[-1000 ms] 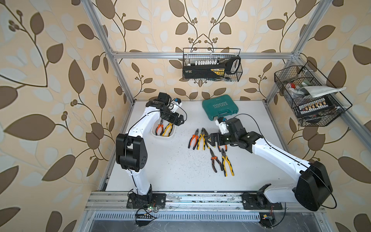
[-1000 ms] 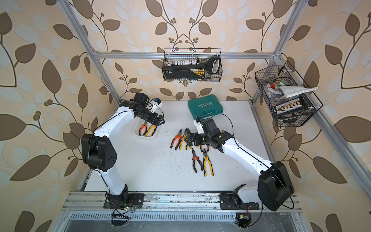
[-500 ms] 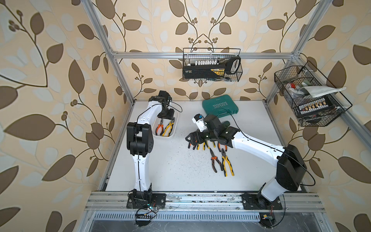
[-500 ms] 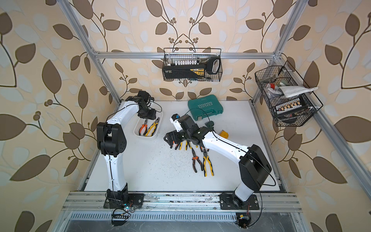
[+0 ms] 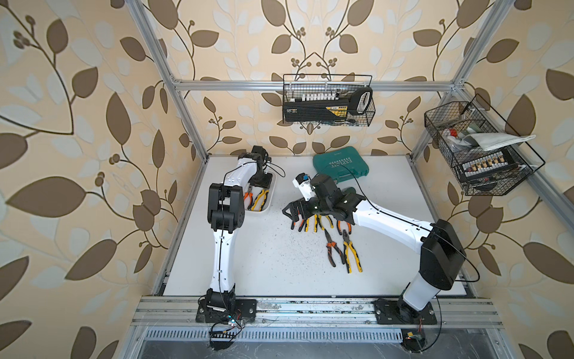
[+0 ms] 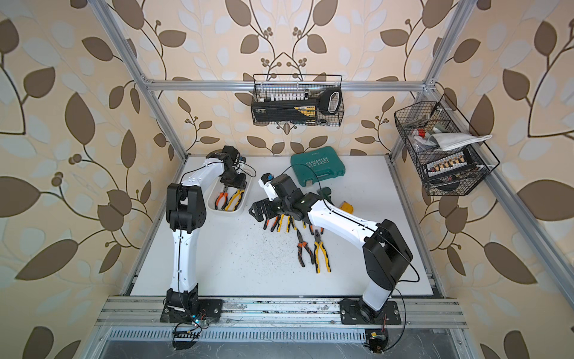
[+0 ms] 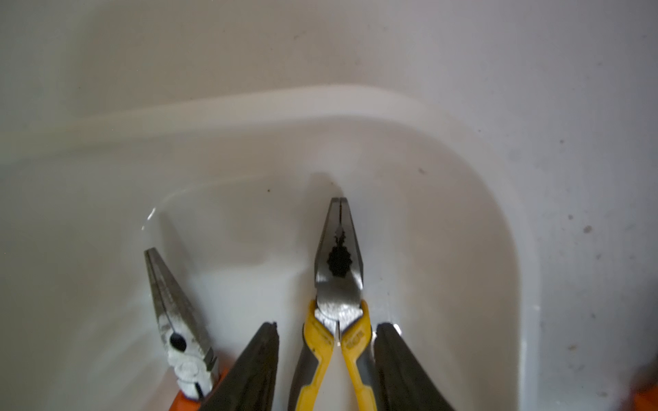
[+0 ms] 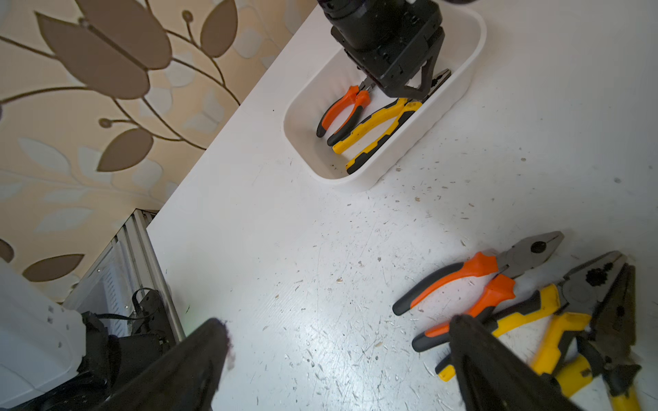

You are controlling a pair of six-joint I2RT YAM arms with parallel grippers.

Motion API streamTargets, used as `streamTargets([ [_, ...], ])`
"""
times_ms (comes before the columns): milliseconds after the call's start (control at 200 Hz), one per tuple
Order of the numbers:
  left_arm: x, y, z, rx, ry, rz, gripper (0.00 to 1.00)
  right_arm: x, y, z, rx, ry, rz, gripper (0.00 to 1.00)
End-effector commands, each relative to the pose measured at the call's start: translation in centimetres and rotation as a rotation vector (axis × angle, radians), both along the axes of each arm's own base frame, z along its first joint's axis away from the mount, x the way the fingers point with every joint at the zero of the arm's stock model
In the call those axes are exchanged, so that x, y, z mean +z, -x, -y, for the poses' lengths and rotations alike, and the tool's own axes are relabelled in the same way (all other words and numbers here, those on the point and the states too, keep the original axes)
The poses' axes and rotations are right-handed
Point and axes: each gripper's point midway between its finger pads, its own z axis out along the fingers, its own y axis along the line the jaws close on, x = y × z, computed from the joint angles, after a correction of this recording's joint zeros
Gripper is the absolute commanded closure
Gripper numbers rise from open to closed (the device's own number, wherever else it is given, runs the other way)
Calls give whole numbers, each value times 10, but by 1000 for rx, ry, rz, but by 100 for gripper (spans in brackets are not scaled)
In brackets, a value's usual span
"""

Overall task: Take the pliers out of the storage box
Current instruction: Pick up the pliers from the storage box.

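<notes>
- Since a second ago, the left arm has reached forward and lowered its gripper into the storage box [image 8: 374, 178]. The right arm has swung from the middle of the tabletop [image 5: 279, 264] toward the box.
- The box sits near the tabletop's far left corner and holds two pliers: yellow-handled combination pliers [image 7: 338, 270] and orange-handled needle-nose pliers [image 7: 171, 302].
- The left gripper [image 7: 327, 327] straddles the yellow handles just behind the pivot. Its fingers are drawn in narrow, but we cannot tell whether they press yet.
- The right gripper [image 8: 338, 322] hangs wide and empty above the six pliers [image 5: 313, 222] already out, mid-tabletop.
- We judge the step to be grasping the seventh pair. Next, the grip must be firm, then a straight lift must clear the box wall without dragging the orange pair.
</notes>
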Motion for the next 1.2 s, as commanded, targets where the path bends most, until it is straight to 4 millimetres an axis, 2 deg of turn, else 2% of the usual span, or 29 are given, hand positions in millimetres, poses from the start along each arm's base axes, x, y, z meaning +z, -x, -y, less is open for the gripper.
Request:
streamTargets([
  [0,9,-13,6,-13,33,36,53,2,-1,-5,12,9,6,1],
  [270,-18,-3,8,-12,37,-31,54,0,-1,-5,12,17,0,0],
  [365,-27,1,6,-5,32,-56,51,-2,-1,-6,14,20,-6,0],
  [465,-35,2,5,7,22,-71,52,-2,-1,-6,13,22,-9,0],
  [545,-36,3,6,11,30,-81,56,-2,-1,-4,12,26,-9,0],
  [645,-37,3,5,7,25,-78,68,-3,-1,-3,7,28,-10,0],
  [825,-33,0,4,9,16,-65,92,-3,0,-4,10,22,-19,0],
  [940,-24,-3,-3,30,-5,-50,94,-4,1,-4,7,18,-24,0],
  [1195,14,-11,-12,62,-15,30,96,-5,1,-5,9,14,-27,1],
])
